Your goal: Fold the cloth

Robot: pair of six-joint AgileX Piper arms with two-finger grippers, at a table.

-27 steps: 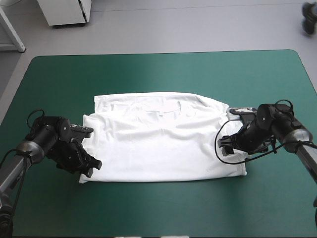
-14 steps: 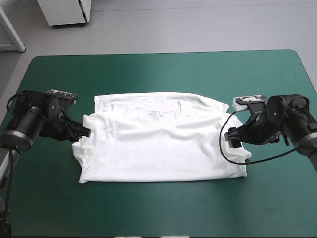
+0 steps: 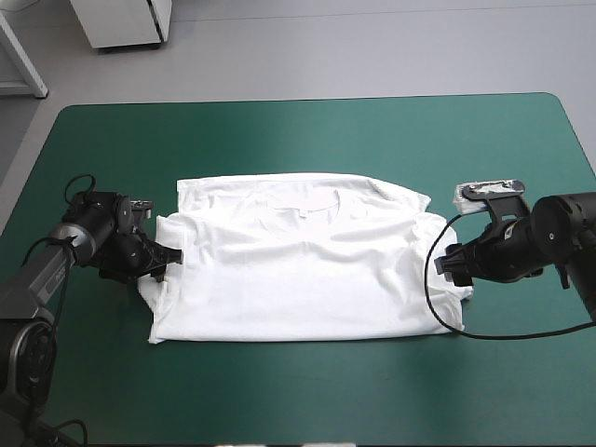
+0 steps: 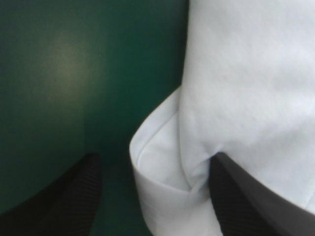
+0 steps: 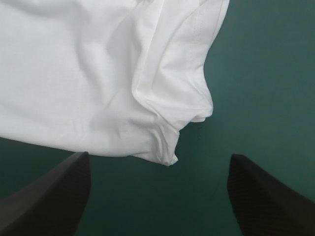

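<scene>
The white T-shirt lies flat in the middle of the table, neckline toward the far edge, its sides turned in to a rough rectangle. My left gripper sits low at the shirt's left edge. In the left wrist view it is open, and a rounded fold of the T-shirt lies between its fingers. My right gripper is at the shirt's right edge. It is open in the right wrist view, with the shirt's bunched corner just ahead of the fingers and nothing between them.
The teal-green cover shows as a wide band all round the shirt, broadest toward the left edge and the right edge. A white cabinet stands on the floor beyond the far left corner.
My left gripper left the shirt's front left corner, swung out to the left, and has come back in at the left edge. My right gripper has drawn back to the right, off the shirt.
</scene>
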